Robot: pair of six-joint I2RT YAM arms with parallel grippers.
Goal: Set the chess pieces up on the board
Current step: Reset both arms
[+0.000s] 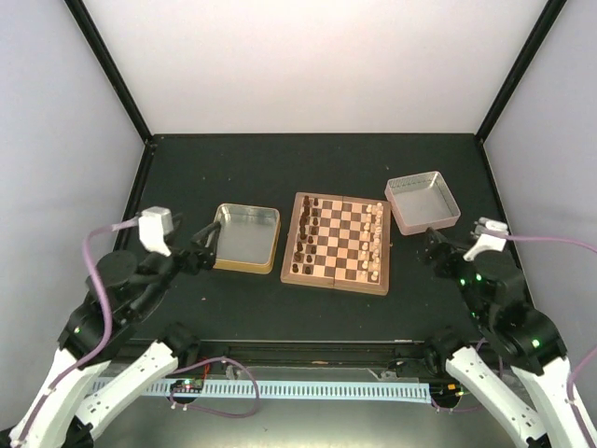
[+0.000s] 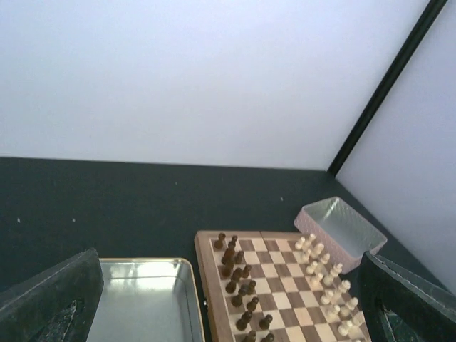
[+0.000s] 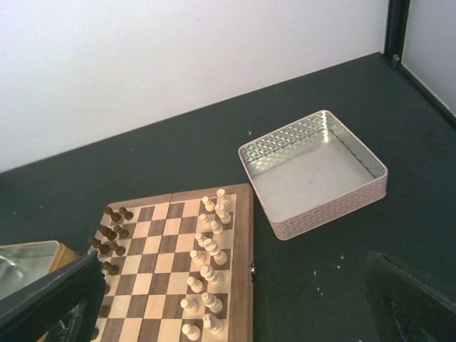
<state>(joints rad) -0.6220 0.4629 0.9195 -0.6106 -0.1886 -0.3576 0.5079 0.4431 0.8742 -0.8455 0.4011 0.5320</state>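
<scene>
The board (image 1: 336, 283) lies mid-table. Dark brown chess pieces (image 1: 306, 235) stand in two columns along its left side, and pale cream pieces (image 1: 375, 245) line its right side. My left gripper (image 1: 211, 245) hovers open over the left edge of a gold tin, left of the board. My right gripper (image 1: 435, 248) is open just right of the board, holding nothing. In the left wrist view the dark pieces (image 2: 239, 278) stand on the board (image 2: 205, 285) between my spread fingers (image 2: 50, 303). In the right wrist view the board (image 3: 244, 263) sits ahead, the dark pieces (image 3: 108, 239) at its far left.
An empty gold tin (image 1: 247, 238) lies against the board's left side. An empty patterned silver tin (image 1: 423, 201) sits at the board's far right corner. The enclosure's white walls stand behind and at both sides. A cable strip (image 1: 308, 387) runs along the near edge.
</scene>
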